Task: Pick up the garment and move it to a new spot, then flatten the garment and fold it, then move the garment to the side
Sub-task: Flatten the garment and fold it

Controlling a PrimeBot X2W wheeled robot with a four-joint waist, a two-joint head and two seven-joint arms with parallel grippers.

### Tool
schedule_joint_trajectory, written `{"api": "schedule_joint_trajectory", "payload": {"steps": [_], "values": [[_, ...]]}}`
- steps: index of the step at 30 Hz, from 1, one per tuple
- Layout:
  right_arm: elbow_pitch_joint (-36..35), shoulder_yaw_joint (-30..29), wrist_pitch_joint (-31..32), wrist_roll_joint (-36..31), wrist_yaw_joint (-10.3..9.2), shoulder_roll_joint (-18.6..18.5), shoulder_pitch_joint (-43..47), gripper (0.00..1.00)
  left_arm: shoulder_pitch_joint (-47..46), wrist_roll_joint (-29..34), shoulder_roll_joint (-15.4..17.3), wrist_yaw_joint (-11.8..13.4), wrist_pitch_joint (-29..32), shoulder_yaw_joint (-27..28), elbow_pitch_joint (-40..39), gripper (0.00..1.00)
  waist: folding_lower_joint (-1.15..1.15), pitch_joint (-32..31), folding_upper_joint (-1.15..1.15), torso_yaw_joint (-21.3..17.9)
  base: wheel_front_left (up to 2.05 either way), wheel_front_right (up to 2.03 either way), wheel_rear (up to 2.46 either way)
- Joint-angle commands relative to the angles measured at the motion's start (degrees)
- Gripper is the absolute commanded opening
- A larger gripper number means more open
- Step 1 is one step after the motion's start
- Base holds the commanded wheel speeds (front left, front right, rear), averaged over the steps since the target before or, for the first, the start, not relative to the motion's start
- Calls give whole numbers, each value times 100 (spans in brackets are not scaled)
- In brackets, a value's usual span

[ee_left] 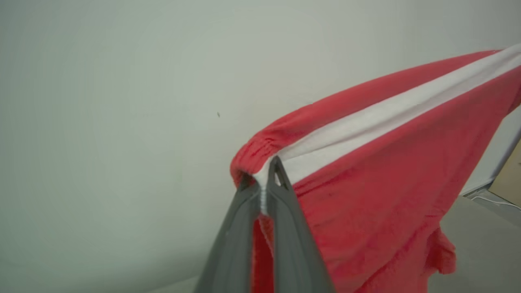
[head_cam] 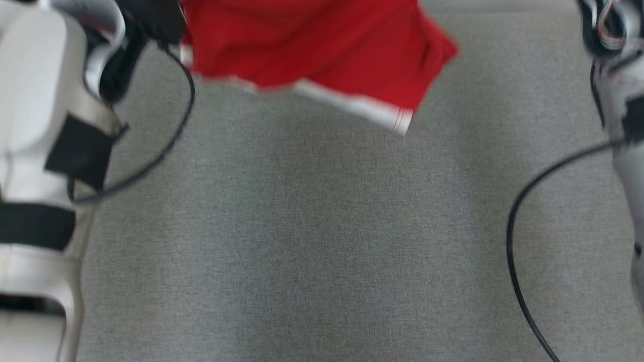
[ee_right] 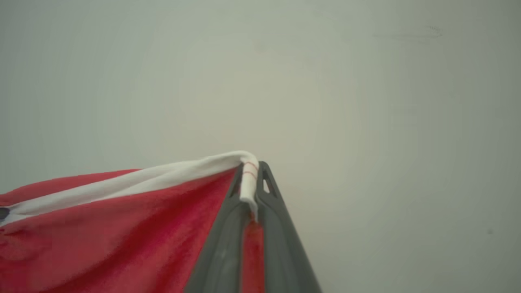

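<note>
A red garment (head_cam: 312, 45) hangs above the grey tabletop (head_cam: 302, 226), its white-striped edge clenched between the left end effector (ee_left: 261, 176) and the right end effector (ee_right: 250, 176). Lowering it taut and level should lay it flat.

**Blurred cloth, cropped arms**

In the head view the garment (head_cam: 312, 45) is smeared by blur and runs off the top edge. The left arm (head_cam: 40, 125) is cut by the left and top edges and the right arm (head_cam: 621, 100) by the right edge. A cable (head_cam: 518, 261) leaves at the bottom.

In the left wrist view the left gripper (ee_left: 261, 171) covers the hem it pinches. A speck (ee_left: 218, 114) is too small to identify.

In the right wrist view the right gripper (ee_right: 250, 171) likewise hides pinched cloth. A dark spot (ee_right: 3, 213) is cropped by the left edge, and what it is cannot be told.
</note>
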Motion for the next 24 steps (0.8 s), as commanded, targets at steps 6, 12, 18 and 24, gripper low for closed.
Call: {"api": "schedule_joint_trajectory", "payload": {"steps": [6, 12, 18, 24], "values": [[1401, -253, -697, 272, -7, 330, -1231, 0, -1124, -19, -102, 75, -688, 262, 1281, 0, -1, 389, -1, -89, 0, 0, 0], [2359, -187, -1007, 393, -7, 570, -1606, 0, -1468, -148, -339, -40, -1200, 276, 2159, 0, -1, 689, -1, -101, 0, 0, 0], [2599, 84, -1127, 837, -7, 704, -1111, 0, -1049, -407, -537, -145, -1621, 295, 2690, 0, -1, 932, -1, -113, 0, 0, 0], [2140, 450, -1196, 1582, -7, 615, 190, 0, -209, -634, -696, -227, -2079, 111, 2737, 0, -1, 1003, -1, -30, 0, 0, 0]]}}
